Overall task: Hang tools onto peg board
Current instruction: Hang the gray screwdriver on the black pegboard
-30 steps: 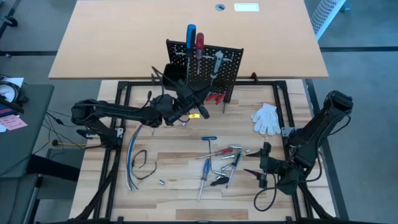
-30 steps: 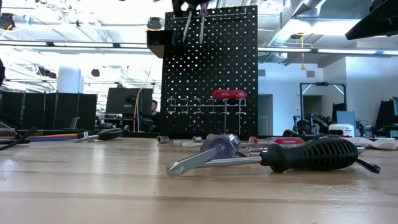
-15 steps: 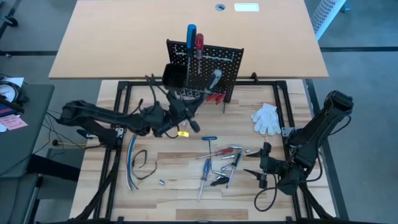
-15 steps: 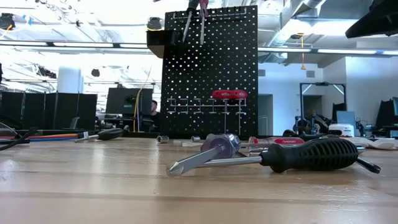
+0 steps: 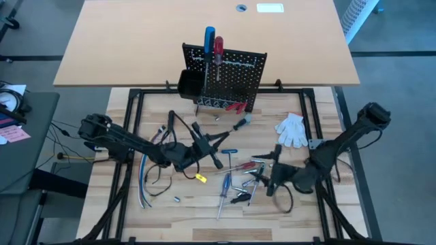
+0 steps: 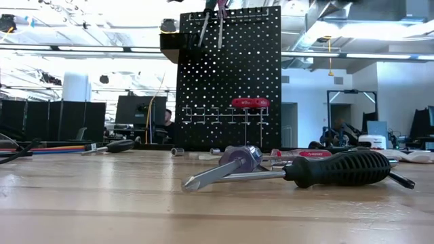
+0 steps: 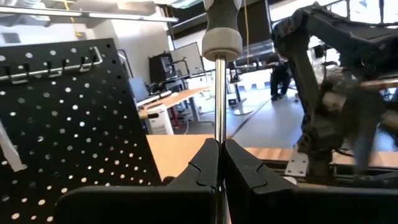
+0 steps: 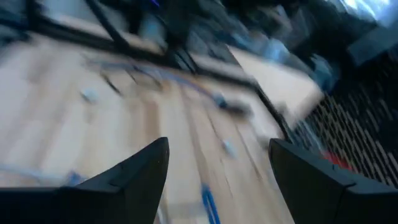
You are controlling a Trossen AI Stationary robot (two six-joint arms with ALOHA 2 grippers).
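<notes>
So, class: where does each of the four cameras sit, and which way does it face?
High: overhead, straight down; both arms.
Low: tabletop height, level toward the peg board; no arm.
Left wrist: past left gripper, shut on a screwdriver.
Right wrist: past open right gripper, over the table.
Shared: high and low both show the peg board.

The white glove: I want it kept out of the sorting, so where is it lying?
In the high view the white glove lies on the table's right side, right of the peg board, beyond the right gripper.
</notes>
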